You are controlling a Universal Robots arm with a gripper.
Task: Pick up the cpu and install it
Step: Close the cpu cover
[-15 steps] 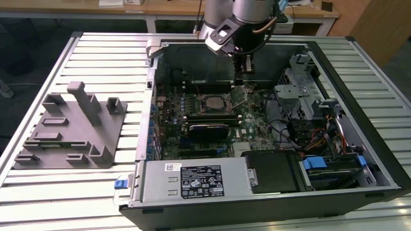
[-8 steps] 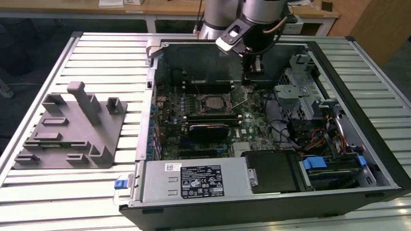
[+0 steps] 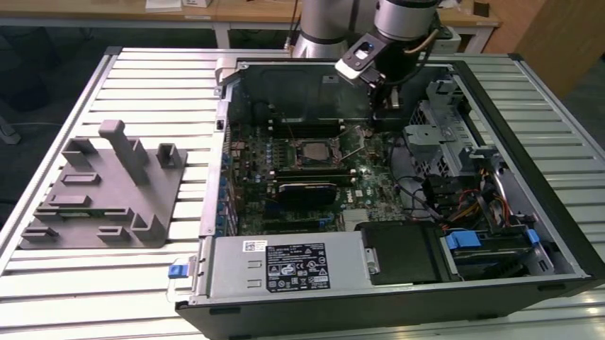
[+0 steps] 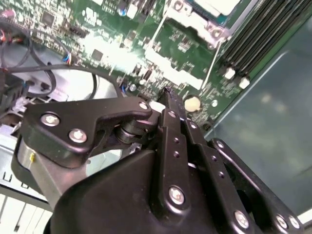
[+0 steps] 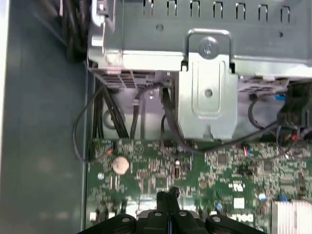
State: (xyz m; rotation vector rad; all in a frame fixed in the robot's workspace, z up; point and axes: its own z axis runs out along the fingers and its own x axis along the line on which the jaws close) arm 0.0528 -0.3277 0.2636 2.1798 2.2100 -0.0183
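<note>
In the exterior view the cpu (image 3: 310, 150) is a pale square chip lying flat in the socket at the middle of the green motherboard (image 3: 369, 170). The second wrist view catches its pale edge, the cpu (image 4: 218, 5), inside the metal socket frame. My gripper (image 3: 386, 119) hangs inside the open computer case, over the board to the exterior view's right of the socket and apart from it. Its black fingers are pressed together with nothing seen between them in both wrist views, gripper (image 4: 168, 93) and gripper (image 5: 168, 194). A thin socket lever (image 4: 212, 63) runs beside the frame.
A grey plastic fixture (image 3: 104, 191) with upright posts stands on the slatted table at the exterior view's left. In the case are a black heatsink block (image 3: 304, 191), a power supply (image 3: 283, 265), a metal drive cage (image 5: 207, 92) and loose cables (image 5: 105, 117).
</note>
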